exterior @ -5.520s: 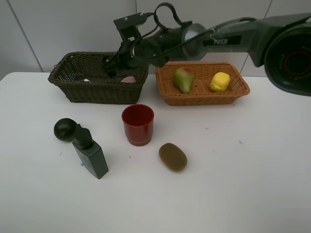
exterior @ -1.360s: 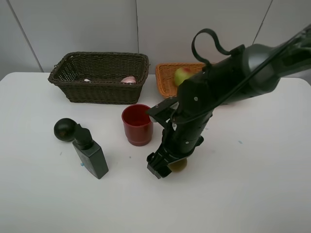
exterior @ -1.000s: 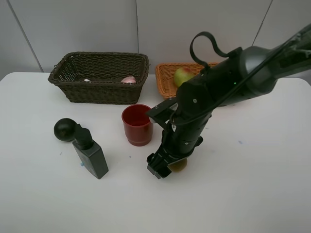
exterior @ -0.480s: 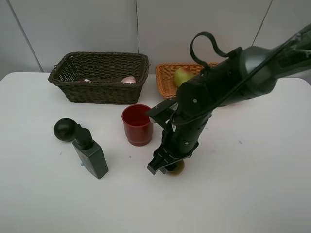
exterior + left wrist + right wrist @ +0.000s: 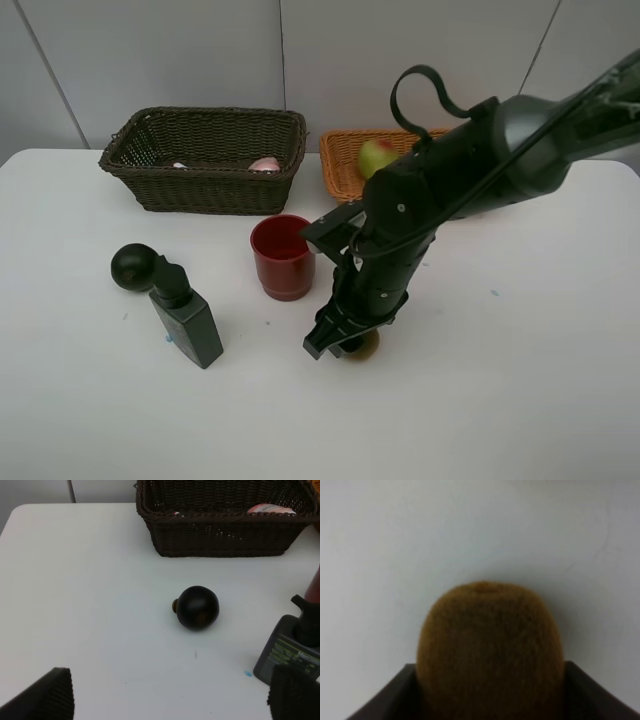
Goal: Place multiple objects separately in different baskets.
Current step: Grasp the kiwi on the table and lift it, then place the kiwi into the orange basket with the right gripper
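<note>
Your right gripper (image 5: 335, 341) clenched on kiwi (image 5: 490, 645) beside red cup (image 5: 283, 255); your left gripper (image 5: 172, 695) released, empty, near dark round fruit (image 5: 198, 607).

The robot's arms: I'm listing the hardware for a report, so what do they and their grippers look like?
The right arm is built of rounded, glossy dark grey segments, with a black cable looping above it. The right gripper is black and angular. On the left side only the left gripper shows: two matte black fingers with blocky ends.
</note>
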`<state>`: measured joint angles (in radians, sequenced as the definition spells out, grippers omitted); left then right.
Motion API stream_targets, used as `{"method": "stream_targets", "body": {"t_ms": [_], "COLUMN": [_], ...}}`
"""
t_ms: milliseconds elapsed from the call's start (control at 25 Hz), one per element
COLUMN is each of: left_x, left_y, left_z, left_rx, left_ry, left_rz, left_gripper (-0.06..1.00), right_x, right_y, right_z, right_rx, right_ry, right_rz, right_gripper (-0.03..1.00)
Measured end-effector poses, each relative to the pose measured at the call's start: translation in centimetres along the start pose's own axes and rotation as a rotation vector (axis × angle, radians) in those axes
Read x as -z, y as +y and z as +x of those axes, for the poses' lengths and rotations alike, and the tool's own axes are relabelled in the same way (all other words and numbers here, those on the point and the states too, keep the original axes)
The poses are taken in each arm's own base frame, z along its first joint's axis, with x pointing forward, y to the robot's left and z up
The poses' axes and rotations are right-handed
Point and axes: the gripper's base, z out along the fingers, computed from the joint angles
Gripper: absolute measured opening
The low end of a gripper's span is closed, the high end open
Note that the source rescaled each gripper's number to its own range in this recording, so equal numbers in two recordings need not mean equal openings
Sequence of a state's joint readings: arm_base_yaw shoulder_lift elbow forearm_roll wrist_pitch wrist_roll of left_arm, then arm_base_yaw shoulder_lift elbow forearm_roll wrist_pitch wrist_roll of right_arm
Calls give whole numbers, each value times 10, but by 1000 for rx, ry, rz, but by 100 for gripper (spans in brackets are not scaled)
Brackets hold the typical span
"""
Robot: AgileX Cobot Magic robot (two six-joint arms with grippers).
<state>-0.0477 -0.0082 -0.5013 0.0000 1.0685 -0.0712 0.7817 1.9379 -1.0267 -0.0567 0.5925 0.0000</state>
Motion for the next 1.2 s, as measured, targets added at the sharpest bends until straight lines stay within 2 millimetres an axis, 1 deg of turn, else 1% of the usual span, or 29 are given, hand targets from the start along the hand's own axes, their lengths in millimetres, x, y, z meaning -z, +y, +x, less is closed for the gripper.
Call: {"method": "stream_targets", "body": {"t_ms": [240,360,520,760,880,1000,1200], "left_x": [0,0,0,0,0,0,0], "left_y": [0,0,0,0,0,0,0], "left_z": [0,0,0,0,0,0,0], "left_rx": [0,0,0,0,0,0,0], "left_ry": [0,0,0,0,0,0,0], "left_rz": [0,0,0,0,0,0,0], "left_gripper": [100,100,100,100,100,100,100], "right_x": [1,10,39,94,117,136,158], "right_y": [0,-1,-4,-9,-13,-24,-56], "right_z": [1,2,2,4,8,9,3], "right_rx": [2,11,32,61,85,61,-34], "right_ry": [11,9,-46,-191,-255,-307,-376], "right_rz": [1,10,35,83,123,149,196], "right_gripper": [51,51,51,51,51,51,51]}}
